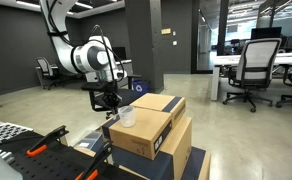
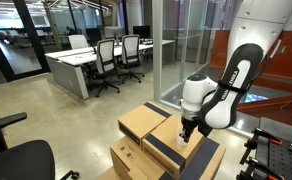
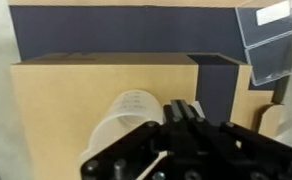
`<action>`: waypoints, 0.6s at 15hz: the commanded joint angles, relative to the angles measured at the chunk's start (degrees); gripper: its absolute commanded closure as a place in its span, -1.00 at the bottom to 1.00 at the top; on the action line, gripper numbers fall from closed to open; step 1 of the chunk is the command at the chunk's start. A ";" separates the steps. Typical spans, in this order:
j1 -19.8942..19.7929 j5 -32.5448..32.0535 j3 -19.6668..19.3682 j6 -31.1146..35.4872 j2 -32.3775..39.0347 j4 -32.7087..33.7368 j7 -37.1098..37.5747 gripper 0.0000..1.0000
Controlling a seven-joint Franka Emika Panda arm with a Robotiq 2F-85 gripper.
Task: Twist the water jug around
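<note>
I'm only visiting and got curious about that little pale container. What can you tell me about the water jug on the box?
The water jug is small, squat and rounded. It looks like translucent whitish plastic, with faint measuring lines on its side. It seems to stand upright on top of a brown cardboard box, near one corner. The gripper, shut, is close against its side. It is not pinching the jug, and what is inside cannot be told.
</note>
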 commanded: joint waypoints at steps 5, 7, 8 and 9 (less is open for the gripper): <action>1.72 -0.47 -1.13 0.85 0.90 0.52 0.09 0.87; 2.23 -0.56 -1.19 0.97 0.92 0.52 0.15 0.87; 2.52 -0.58 -1.23 1.02 0.94 0.53 0.24 0.87; 2.89 -0.64 -1.41 1.00 1.00 0.59 0.36 0.87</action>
